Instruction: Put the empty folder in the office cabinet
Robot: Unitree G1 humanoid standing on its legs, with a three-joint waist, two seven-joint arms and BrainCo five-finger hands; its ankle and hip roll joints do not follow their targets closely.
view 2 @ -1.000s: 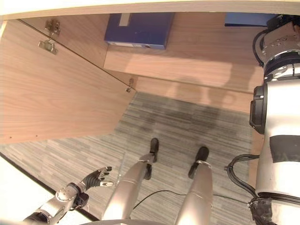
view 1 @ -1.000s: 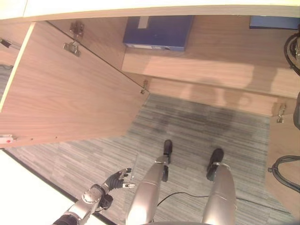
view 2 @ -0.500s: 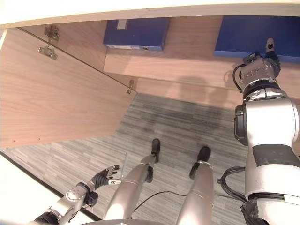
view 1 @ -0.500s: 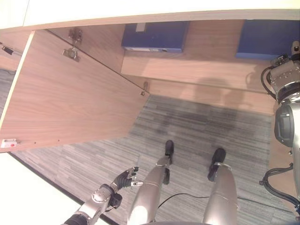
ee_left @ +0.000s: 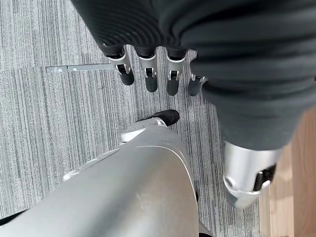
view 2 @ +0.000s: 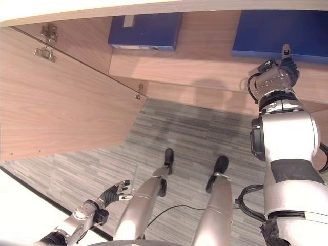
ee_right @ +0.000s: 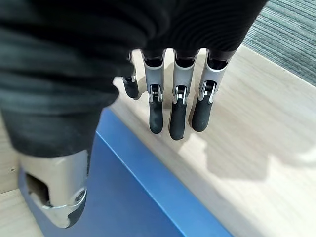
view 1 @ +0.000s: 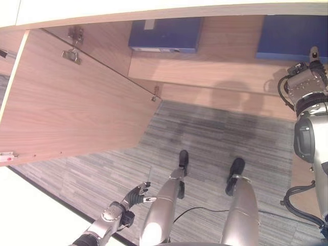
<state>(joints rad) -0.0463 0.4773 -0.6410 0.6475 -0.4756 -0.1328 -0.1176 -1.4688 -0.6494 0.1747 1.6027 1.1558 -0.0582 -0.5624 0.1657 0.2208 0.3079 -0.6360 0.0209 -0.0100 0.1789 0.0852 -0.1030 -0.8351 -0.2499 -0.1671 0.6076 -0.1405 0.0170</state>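
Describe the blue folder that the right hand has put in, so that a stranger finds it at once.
Look inside the open wooden cabinet, on its shelf. Two blue folders lie there; the one meant lies on the right, beside the right hand, while the other folder lies near the door hinge.

The right folder [view 2: 279, 32] runs past the picture's edge; the cabinet top [view 1: 164, 9] hides both folders' far ends.

Right hand [view 2: 285, 65] beside blue folder [view 2: 279, 32]

A second blue binder [view 1: 165, 34] lies flat on the wooden shelf at the far left, above grey striped carpet [view 1: 215, 138] and beside two metal hinges [view 1: 71, 54].
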